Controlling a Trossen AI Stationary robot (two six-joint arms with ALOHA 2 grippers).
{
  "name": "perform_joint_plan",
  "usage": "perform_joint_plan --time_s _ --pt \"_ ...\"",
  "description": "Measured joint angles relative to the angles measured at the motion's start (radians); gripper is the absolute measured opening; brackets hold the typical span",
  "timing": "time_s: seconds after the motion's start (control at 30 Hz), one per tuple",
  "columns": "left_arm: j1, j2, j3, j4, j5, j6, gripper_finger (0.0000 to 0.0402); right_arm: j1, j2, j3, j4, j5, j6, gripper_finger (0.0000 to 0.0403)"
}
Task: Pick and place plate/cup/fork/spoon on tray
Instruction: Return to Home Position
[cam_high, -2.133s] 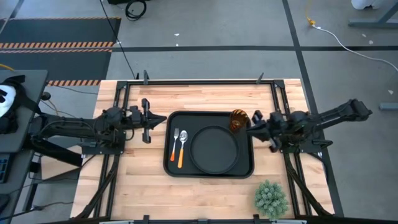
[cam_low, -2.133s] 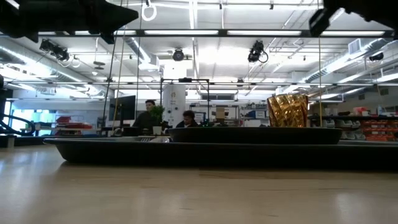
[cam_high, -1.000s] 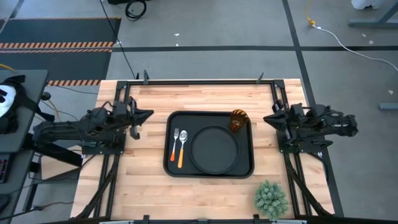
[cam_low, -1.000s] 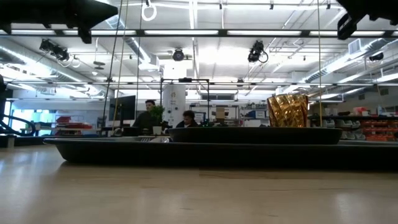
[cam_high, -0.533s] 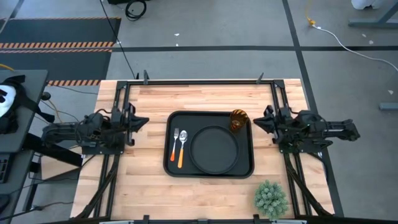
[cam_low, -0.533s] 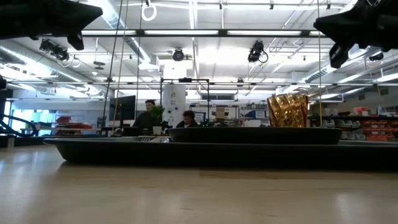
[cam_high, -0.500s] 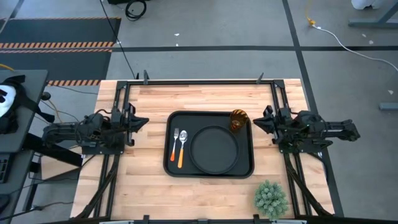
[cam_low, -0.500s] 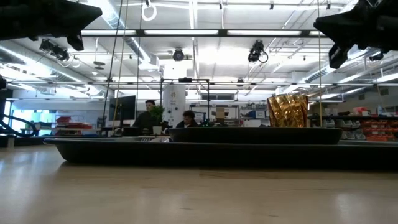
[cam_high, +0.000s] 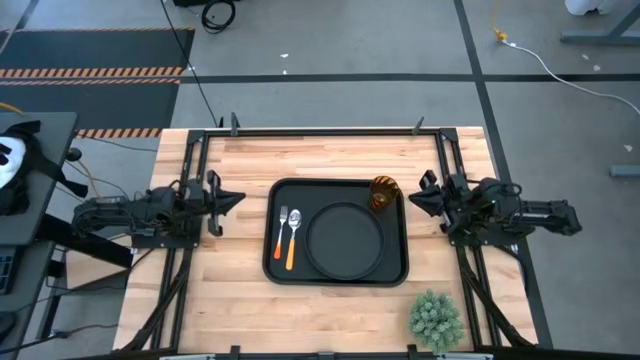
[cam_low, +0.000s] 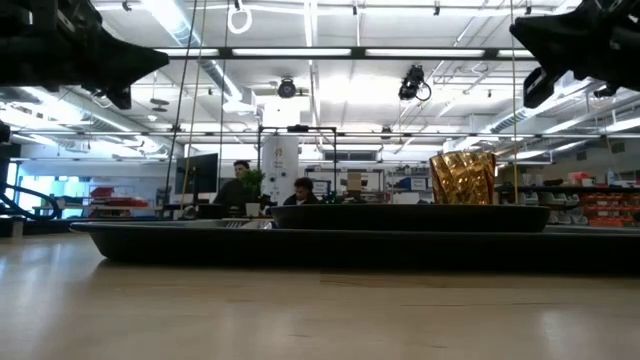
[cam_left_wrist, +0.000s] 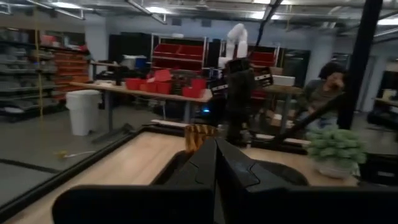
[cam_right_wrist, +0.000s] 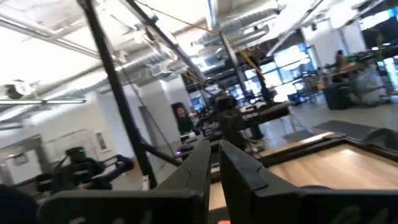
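The wooden table filled mid-frame; the tray at centre held the plate, cup, fork and spoon. The left gripper sat pinched closed at frame left; the right gripper, fingers together, sat at frame right.

— Any words or numbers you can make out here?

— None. The tray, plate and cup carry no visible lettering.

— What about the room behind the table?

— The red bins, upper middle of the left wrist view, show no legible labels; everything there is too blurred to read.
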Motion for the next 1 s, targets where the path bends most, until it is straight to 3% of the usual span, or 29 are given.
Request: perform_joint_plan --time_s 0.3,0.5,0.8,1.0 --pt "0.0 0.0 -0.008 -0.044 0.004 0.004 0.0011 -0.133 0.0 0.0 -0.083 -0.077 0.012 0.0039" --pt "0.0 0.0 -0.029 -0.047 0.105 -0.019 0.0011 -0.154 0.0 0.0 -0.107 -0.11 -0.086 0.0039" --pt "0.0 0.0 -0.029 -0.05 0.149 -0.005 0.0011 -0.154 0.011 0.0 -0.242 0.013 -0.258 0.0039" --pt "0.0 0.004 -0.029 -0.111 0.301 -0.034 0.0011 -0.154 0.011 0.0 -0.238 0.02 -0.243 0.0039"
